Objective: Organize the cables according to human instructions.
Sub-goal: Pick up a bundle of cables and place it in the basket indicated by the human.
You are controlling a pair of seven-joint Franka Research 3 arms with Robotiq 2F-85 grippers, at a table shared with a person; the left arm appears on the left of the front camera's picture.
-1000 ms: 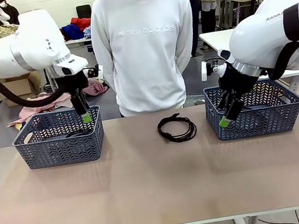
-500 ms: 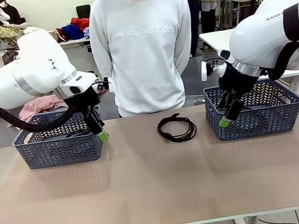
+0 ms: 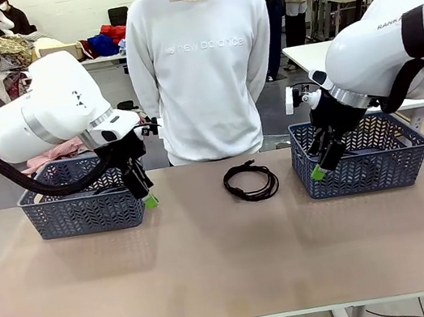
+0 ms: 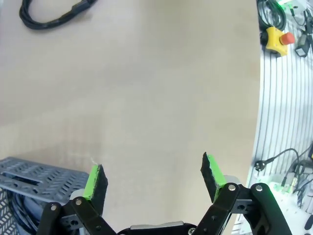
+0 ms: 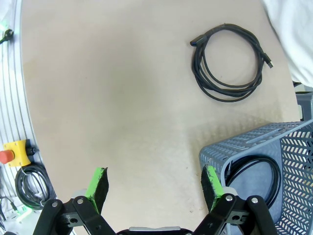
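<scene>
One coiled cable lies loose on the table between the two baskets, in front of the person, who stands with hands behind the back; it looks like the one cord not yet sorted. The left gripper hangs just off the inner end of the left basket, jaws wide and empty; its wrist view shows a dark cord in that basket's corner and the loose coil far off at the top. The right gripper hovers at the near-left corner of the right basket, jaws also wide, nothing held; below it another cable sits coiled inside that basket. Both hands seem parked open beside their bins, probably ready for whichever side the person names for the remaining coil.
</scene>
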